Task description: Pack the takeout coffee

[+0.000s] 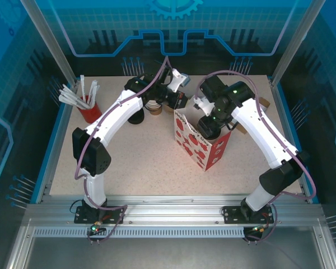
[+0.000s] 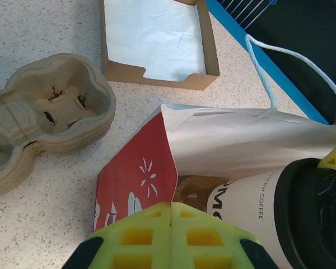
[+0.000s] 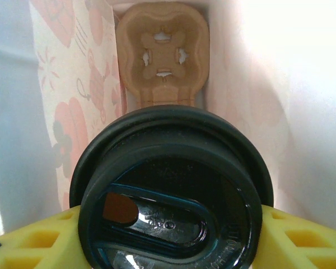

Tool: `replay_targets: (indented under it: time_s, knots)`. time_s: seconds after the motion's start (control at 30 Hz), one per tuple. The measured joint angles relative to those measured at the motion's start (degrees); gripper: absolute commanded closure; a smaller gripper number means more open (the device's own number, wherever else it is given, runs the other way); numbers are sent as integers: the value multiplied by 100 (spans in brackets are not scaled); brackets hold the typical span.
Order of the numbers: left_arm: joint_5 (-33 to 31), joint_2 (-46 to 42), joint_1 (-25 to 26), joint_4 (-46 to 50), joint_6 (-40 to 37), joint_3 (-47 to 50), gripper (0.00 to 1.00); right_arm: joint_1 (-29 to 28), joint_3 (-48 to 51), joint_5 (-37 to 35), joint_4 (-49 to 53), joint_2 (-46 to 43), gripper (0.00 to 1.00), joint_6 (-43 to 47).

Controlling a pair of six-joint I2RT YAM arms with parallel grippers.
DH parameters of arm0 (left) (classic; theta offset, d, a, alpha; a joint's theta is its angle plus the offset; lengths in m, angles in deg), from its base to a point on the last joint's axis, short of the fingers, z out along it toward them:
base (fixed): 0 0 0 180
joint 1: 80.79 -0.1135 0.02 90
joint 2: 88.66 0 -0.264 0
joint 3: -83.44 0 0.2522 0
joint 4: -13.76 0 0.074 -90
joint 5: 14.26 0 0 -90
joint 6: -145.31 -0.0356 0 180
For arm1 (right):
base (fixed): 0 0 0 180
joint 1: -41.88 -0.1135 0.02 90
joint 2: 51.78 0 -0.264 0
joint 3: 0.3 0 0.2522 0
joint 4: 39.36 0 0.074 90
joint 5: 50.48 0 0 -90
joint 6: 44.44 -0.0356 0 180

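1. One lidded coffee cup (image 3: 168,190).
2. One red-patterned paper bag (image 1: 204,143).
3. One open cardboard box (image 2: 129,74).
4. One pulp carrier (image 3: 162,56) inside the bag; one carrier stack (image 2: 50,112), left of frame.
5. One red holder (image 1: 89,112), upper left.

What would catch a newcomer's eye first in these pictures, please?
The red-and-white paper bag standing open mid-table draws the eye first. Inside it, the right jaws hold a black-lidded coffee cup above a cardboard cup tray at its bottom, while the left jaws pinch the bag's rim.
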Motion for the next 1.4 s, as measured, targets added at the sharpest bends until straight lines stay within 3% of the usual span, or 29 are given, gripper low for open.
replay_targets:
  time_s: [1.4]
  knots:
    - [-2,22,0,0,-94,-33,100,74,953,-90,-284,284,67,15]
